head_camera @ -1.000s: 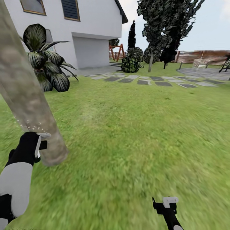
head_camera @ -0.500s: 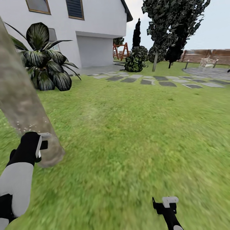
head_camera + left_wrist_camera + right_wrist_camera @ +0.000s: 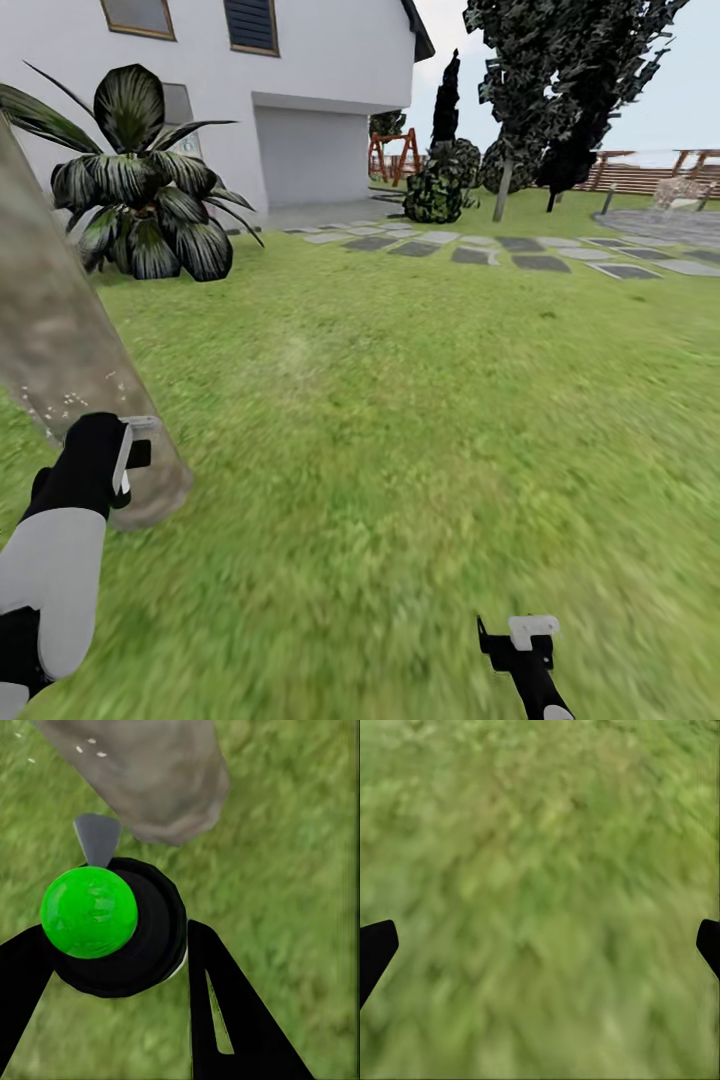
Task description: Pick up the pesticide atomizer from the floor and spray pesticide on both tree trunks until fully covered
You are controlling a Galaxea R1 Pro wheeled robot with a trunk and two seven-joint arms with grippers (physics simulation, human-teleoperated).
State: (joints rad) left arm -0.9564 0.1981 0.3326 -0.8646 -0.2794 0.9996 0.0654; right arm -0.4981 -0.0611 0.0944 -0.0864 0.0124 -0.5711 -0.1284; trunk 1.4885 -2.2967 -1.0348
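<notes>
Head view: the left gripper [image 3: 128, 452] sits low against the thick, smooth, mottled grey-tan tree trunk [image 3: 60, 340], with tiny white pesticide specks [image 3: 70, 402] dotted on the bark just above it. The risk, as I judge it, is patchy cover: the specks cluster in one low band, so the bark above may stay bare. The right gripper [image 3: 522, 640] hangs over blurred green lawn [image 3: 400, 430], well apart from the trunk.

Left wrist view: black fingers [image 3: 225, 1012] are clamped around the round, dark pesticide atomizer [image 3: 150, 937], topped by a glossy green ball [image 3: 88, 912], its grey nozzle [image 3: 97, 838] aimed at the trunk's base [image 3: 150, 780].

Right wrist view: two black fingertips [image 3: 375, 949] stand wide apart over grass, holding nothing.
</notes>
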